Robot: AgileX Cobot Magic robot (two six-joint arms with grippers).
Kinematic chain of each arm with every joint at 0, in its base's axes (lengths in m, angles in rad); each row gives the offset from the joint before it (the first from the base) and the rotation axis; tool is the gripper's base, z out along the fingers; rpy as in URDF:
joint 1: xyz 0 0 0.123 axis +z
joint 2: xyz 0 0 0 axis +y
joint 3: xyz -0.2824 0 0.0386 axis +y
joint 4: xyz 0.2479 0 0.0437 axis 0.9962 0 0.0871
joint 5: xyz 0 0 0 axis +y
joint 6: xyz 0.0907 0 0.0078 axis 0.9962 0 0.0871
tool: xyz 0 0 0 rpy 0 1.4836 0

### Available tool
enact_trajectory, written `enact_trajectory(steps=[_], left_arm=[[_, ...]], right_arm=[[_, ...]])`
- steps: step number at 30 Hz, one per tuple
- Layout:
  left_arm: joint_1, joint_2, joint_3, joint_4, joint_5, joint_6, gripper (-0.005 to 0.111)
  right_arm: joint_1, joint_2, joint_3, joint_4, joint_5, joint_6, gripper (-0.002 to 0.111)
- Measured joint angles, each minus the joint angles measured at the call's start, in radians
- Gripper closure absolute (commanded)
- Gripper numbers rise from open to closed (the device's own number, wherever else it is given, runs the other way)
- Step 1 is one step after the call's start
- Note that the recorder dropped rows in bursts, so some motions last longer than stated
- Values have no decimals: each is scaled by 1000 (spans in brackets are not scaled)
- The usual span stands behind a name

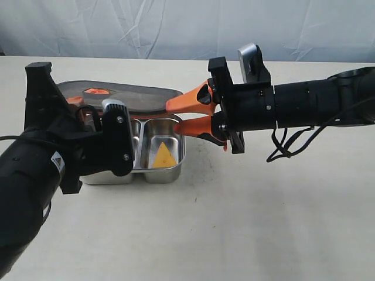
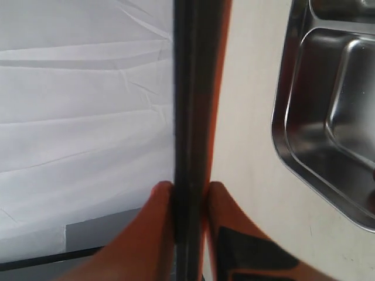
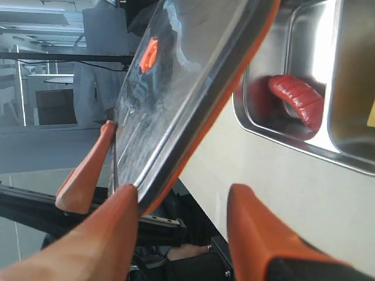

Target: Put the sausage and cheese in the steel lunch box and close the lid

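The steel lunch box [image 1: 174,174] stands on the table with the yellow cheese [image 1: 164,156] in its right compartment. In the right wrist view the red sausage [image 3: 297,99] lies in the other compartment. The dark lid [image 1: 137,97] with its orange valve [image 1: 95,91] hangs tilted above the box's far side. My left gripper [image 2: 188,190] is shut on the lid's [image 2: 188,88] edge. My right gripper [image 1: 174,116] stands open at the lid's right end. There one finger [image 3: 111,216] touches the lid's [image 3: 176,88] rim and the other stands apart from it.
The pale table [image 1: 252,216] extends in front and to the right of the box. A white cloth backdrop [image 1: 176,23] hangs behind it. My left arm [image 1: 53,152] covers the box's left part in the exterior view.
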Motion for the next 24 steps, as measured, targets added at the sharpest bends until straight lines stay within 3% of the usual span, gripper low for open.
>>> enact_trajectory(steps=[19,24], left_arm=[[0,0,0,-29,-30,-32,107],[0,0,0,-33,-51,-32,107]], right_arm=[[19,4,-74,-3,23,18,65],[57,4,-74,-4,-32,34,75]])
